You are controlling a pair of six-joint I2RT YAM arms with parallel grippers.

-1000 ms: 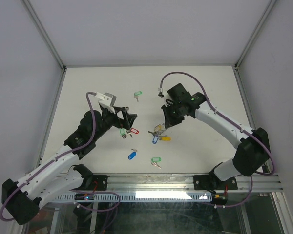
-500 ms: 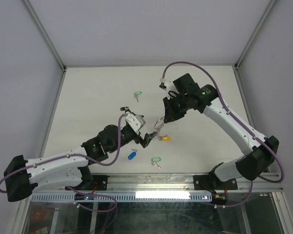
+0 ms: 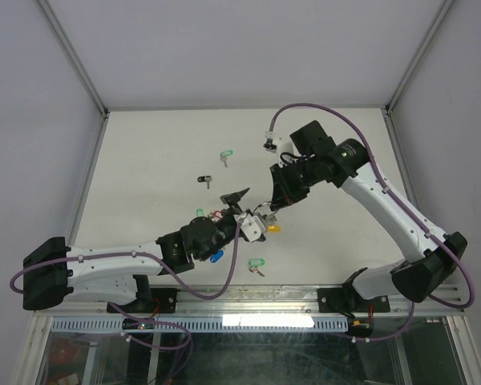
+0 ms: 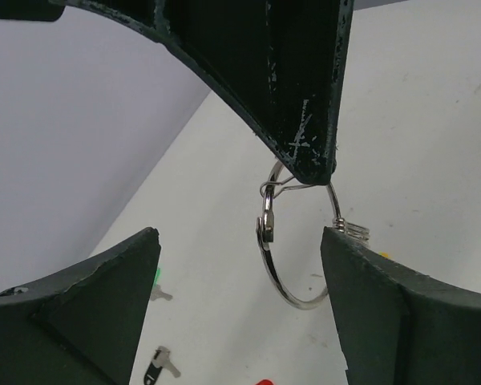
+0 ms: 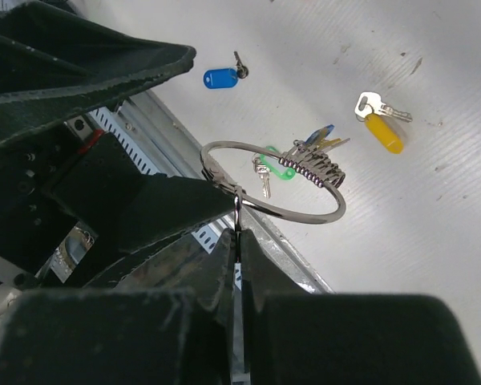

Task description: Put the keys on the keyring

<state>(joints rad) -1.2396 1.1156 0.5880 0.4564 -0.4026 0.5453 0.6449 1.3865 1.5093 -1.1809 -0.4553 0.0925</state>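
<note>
Holds the keyring (image 5: 313, 168) clear of the table (image 3: 144, 152), pinched at its near rim by the clenched tips of the right gripper (image 5: 237, 210). Carries a bunch of keys (image 5: 319, 152) on the far arc, with a blue tag sticking up among them. Hangs between the spread fingers (image 4: 369, 321) of the left gripper (image 4: 239, 237), which grasps nothing. Puts the ring's coiled part just beside one finger; cannot tell whether touching.

From above, gives only the meeting of the two grippers over the near middle of the table, with the ring barely traceable there. From the left wrist, shows the wire loop plainly, dangling from the dark tip of the right gripper.

From the right wrist, shows the ring as a wide oval. Also shows loose keys lying on the table below: a blue key (image 5: 219, 78), a yellow key (image 5: 382, 128) and a green key (image 5: 268, 164) seen through the ring.

From above and from the left wrist, picks out a far green key (image 3: 226, 156) and a black key (image 3: 204, 180), well apart from the ring.
</note>
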